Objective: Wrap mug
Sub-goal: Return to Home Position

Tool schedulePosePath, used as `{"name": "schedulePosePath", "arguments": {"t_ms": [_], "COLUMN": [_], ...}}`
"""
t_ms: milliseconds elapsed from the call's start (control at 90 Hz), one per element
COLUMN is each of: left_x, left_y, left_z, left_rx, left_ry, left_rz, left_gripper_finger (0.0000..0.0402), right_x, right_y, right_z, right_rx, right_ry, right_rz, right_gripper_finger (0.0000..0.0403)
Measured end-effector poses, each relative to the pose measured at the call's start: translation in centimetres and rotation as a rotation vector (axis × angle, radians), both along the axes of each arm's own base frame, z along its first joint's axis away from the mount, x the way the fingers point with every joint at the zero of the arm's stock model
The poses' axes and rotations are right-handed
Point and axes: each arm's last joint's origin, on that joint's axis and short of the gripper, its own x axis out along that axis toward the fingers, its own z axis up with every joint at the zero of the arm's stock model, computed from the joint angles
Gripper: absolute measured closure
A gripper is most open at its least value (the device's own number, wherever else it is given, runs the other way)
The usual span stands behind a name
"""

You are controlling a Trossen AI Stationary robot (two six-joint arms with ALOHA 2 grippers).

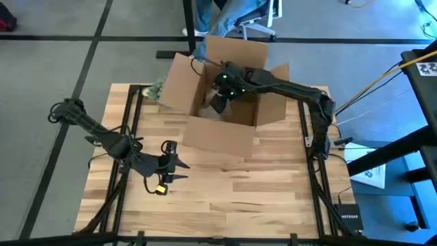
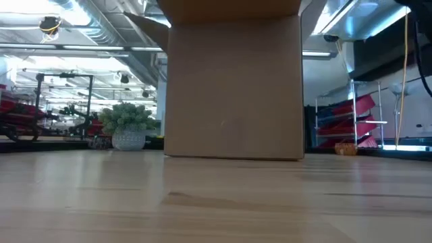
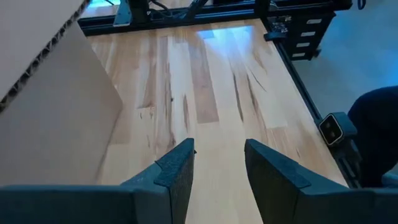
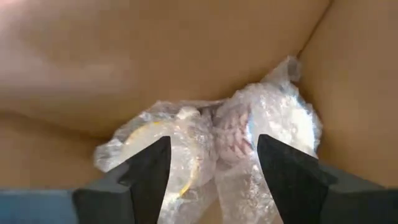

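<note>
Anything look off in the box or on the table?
Nothing stands out. Two bubble-wrapped bundles lie side by side in the box, right gripper open above them; left gripper open over the table.

NETGEAR printed on small black device [image 1: 349,220].

I've got the pale wood bench [image 1: 225,198] below, grey concrete floor [image 1: 48,75] all round it. Looking level across: a potted plant [image 2: 127,125] left of centre, red racks [image 2: 361,115] off right, long ceiling lights [image 2: 67,46] glowing overhead.
</note>
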Motion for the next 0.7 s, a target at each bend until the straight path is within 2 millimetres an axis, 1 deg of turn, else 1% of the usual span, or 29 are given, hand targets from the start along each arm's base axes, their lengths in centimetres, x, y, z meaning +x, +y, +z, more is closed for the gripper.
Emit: {"name": "schedulePosePath", "arguments": {"t_ms": [122,456,700], "left_x": [0.0,0.0,0.0], "left_y": [0.0,0.0,0.0], "left_z": [0.0,0.0,0.0], "left_rx": [0.001,-0.003,-0.005], "left_ry": [0.001,0.001,0.001], "left_rz": [0.000,0.003,0.005], "left_gripper_finger": [0.0274,0.0274,0.0274], "right_x": [-0.3,-0.1,-1.7], "right_y": [1.5,6.8,11.5], "right_z": [1.3,2.8,5.7], "right_rx": [-0.042,-0.121,-0.171], "right_ry": [-0.025,-0.044,-0.117], "right_rz": [0.066,0.271,0.386], "right_gripper_finger": [0.0192,0.0217,0.0237]}}
